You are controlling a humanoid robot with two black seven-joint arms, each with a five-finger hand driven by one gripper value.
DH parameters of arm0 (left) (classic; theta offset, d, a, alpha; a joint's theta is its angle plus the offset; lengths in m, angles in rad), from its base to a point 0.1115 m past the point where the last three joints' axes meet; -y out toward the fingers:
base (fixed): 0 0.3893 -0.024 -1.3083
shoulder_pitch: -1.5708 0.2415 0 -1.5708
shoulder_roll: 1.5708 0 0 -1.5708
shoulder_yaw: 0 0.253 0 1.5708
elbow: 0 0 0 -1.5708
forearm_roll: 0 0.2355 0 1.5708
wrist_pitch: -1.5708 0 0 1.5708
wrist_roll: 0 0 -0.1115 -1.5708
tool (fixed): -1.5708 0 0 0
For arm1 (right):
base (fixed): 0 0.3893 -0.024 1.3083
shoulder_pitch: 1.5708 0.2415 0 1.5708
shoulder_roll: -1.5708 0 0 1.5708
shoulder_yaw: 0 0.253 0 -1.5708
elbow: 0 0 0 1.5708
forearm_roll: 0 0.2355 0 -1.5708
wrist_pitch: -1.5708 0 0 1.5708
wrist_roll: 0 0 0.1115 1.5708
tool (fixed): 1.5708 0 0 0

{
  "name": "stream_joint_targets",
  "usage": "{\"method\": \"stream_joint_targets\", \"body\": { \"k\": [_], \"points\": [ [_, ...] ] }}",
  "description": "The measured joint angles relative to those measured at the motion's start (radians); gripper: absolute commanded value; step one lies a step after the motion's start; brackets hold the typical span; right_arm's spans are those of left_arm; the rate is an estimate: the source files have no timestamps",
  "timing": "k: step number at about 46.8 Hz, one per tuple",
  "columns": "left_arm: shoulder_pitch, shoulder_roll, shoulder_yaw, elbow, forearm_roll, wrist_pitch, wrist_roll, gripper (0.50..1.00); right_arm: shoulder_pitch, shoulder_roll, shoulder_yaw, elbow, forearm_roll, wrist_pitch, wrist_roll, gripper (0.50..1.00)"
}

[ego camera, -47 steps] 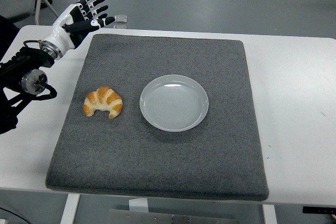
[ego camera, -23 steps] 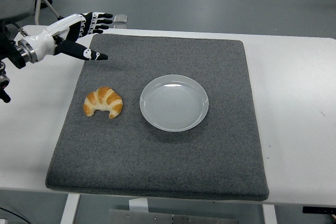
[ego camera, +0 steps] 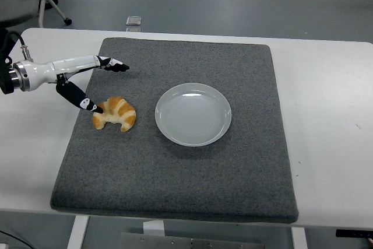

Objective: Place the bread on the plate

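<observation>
From my head cam, the white table (ego camera: 332, 80) was mostly covered by a gray felt mat (ego camera: 186, 167), with bare gray floor beyond it. The croissant (ego camera: 115, 114) sat on the mat, left of the empty white plate (ego camera: 193, 114). My left hand (ego camera: 81, 80) was spread wide, gripping nothing, thumb tip right at the croissant's left end.

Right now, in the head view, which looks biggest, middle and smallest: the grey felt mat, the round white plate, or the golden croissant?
1. Grey felt mat, by far the largest, covering most of the white table.
2. Round white plate.
3. Golden croissant, clearly smaller than the plate beside it.
</observation>
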Motion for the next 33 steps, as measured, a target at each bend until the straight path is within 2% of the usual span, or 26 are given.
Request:
{"method": "stream_joint_targets", "body": {
  "k": [9, 21, 33],
  "points": [
    [0.002, -0.002, 0.039, -0.002, 0.132, 0.012, 0.008, 0.986, 0.0, 0.0, 0.0, 0.0, 0.0, 0.0, 0.0, 0.93],
    [0.003, -0.027, 0.039, 0.0, 0.141, 0.06, 0.011, 0.979, 0.0, 0.0, 0.0, 0.0, 0.0, 0.0, 0.0, 0.93],
    [0.002, -0.058, 0.039, 0.019, 0.147, 0.07, 0.016, 0.973, 0.0, 0.0, 0.0, 0.0, 0.0, 0.0, 0.0, 0.93]
  ]
}}
